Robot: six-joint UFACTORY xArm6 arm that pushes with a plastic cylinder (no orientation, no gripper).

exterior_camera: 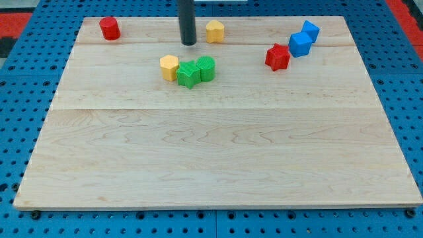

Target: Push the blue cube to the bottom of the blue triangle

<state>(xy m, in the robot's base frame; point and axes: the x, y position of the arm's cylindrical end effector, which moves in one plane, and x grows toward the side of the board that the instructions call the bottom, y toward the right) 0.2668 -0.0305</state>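
The bench shows bare wood across its near half, with the green star, green cylinder and yellow hexagon clustered closest. My tip stands near the top edge, just left of a second yellow block, a red cylinder far left. The blue cube touches the blue triangle at upper right, beside the red star; I carry no gripper, and no writing is legible.

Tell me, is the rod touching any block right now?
No. My tip stands apart from every block, with bare board between it and the nearest, the yellow block on the view's right.
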